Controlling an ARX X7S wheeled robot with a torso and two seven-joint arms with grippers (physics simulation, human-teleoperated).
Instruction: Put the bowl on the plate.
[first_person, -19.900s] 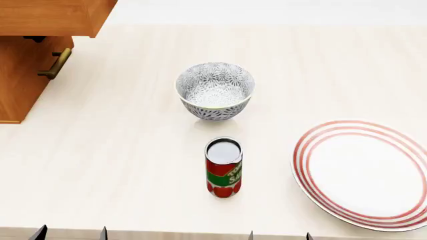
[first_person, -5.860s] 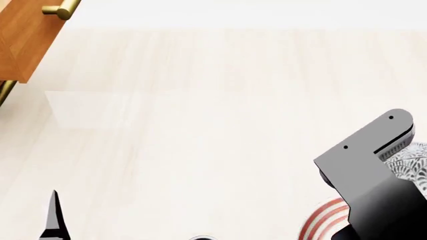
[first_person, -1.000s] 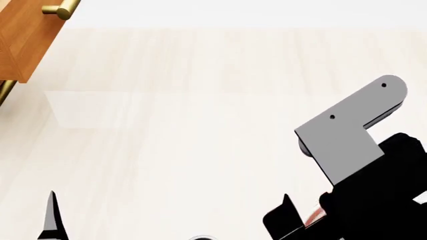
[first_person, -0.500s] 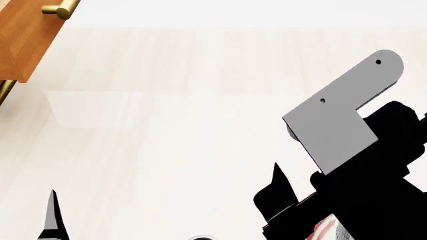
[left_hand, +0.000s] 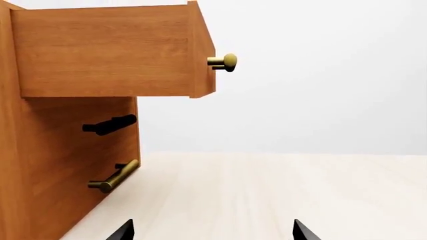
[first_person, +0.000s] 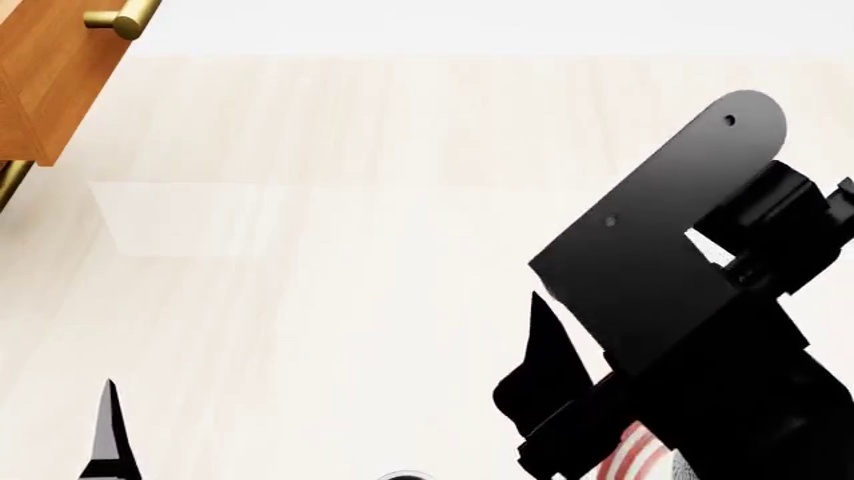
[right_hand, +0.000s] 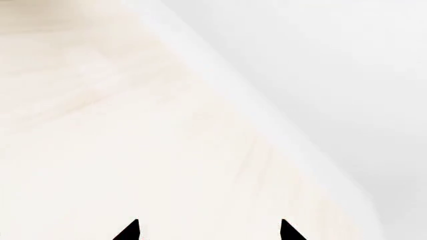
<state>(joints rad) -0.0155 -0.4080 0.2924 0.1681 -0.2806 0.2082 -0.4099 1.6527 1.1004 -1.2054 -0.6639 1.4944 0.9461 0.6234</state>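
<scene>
My right arm fills the lower right of the head view and hides most of the plate (first_person: 622, 462); only a short arc of its red rings shows at the bottom edge. A thin grey-patterned sliver of the bowl (first_person: 679, 470) peeks out beside those rings. One dark right fingertip (first_person: 541, 345) points up over the counter. In the right wrist view the right gripper (right_hand: 209, 230) is open, with only bare counter between its tips. The left gripper (left_hand: 212, 231) is open too and holds nothing. One of its fingertips (first_person: 111, 430) shows at the lower left of the head view.
A wooden cabinet (left_hand: 67, 150) stands at the left, with a pulled-out drawer (left_hand: 107, 50) with a brass knob (left_hand: 223, 61) and a brass bar handle (left_hand: 113, 177) lower down. Its corner also shows as the cabinet (first_person: 54, 80) in the head view. A pale wall rises behind the counter (first_person: 334, 250).
My right arm has lifted and swung up and left in the head view, its fingertip rising with it. A little more of the plate's rim shows beneath it. The left gripper stayed put.
</scene>
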